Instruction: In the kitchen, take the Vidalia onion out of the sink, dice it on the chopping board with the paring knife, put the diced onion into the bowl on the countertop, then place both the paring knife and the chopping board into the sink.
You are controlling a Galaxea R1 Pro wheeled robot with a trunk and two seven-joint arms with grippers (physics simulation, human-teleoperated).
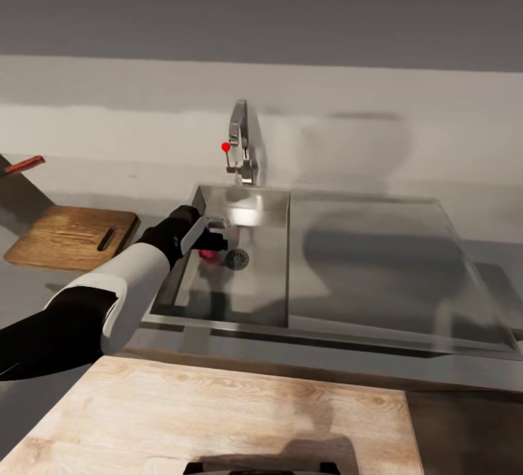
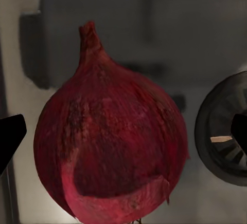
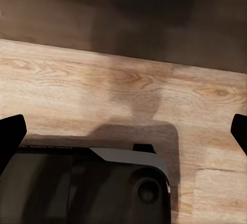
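Note:
A dark red onion [image 2: 110, 147] lies on the sink floor beside the round drain [image 2: 226, 131], its stem end pointing away from the camera. In the head view the onion [image 1: 211, 254] peeks out under my left gripper [image 1: 211, 237], which reaches down into the sink's left basin. The left gripper [image 2: 125, 133] is open, with its fingertips [image 2: 10, 136] on either side of the onion and apart from it. The wooden chopping board [image 1: 73, 237] lies on the counter left of the sink. My right gripper [image 3: 125, 130] is open over a light wooden surface, holding nothing.
The steel sink [image 1: 327, 333] has a deep left basin and a flat draining area on the right. A faucet [image 1: 240, 142] with a red knob stands behind it. A red-handled object [image 1: 25, 164] lies at the far left edge. A light wooden top [image 1: 218, 417] is nearest me.

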